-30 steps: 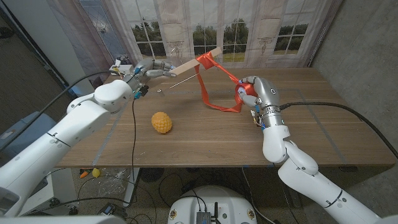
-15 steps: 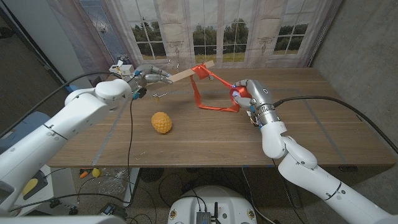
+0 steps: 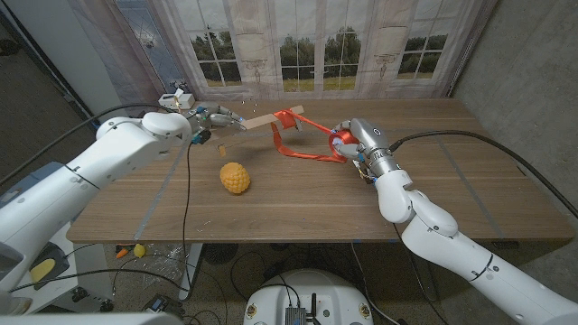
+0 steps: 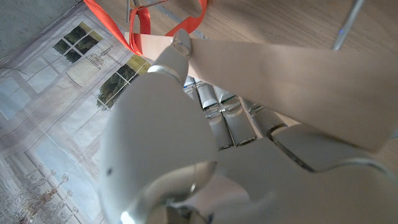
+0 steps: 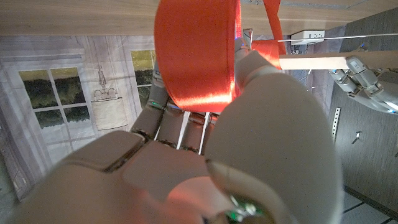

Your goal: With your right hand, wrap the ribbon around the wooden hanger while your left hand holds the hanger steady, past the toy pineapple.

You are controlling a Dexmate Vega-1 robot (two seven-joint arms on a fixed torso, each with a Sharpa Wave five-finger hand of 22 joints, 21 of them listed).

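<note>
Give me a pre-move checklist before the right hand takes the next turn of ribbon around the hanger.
1. Left hand grips the wooden hanger: ok.
2. Right hand holds the ribbon roll: ok.
3. Ribbon already looped on the hanger's end: ok.
4. Toy pineapple lies apart from the ribbon and both hands: ok.
5. Ribbon free of twists along its hanging loop: cannot tell.
6. Hanger's metal hook clear of the ribbon: cannot tell.

A staged test room or lab: the wooden table [image 3: 298, 194] backs at twelve o'clock onto a printed backdrop [image 3: 298, 45] of windows and curtains, loose cables [image 3: 226, 262] hang below its front edge at six o'clock, and bare grey wall [image 3: 533, 81] stands at three.
</note>
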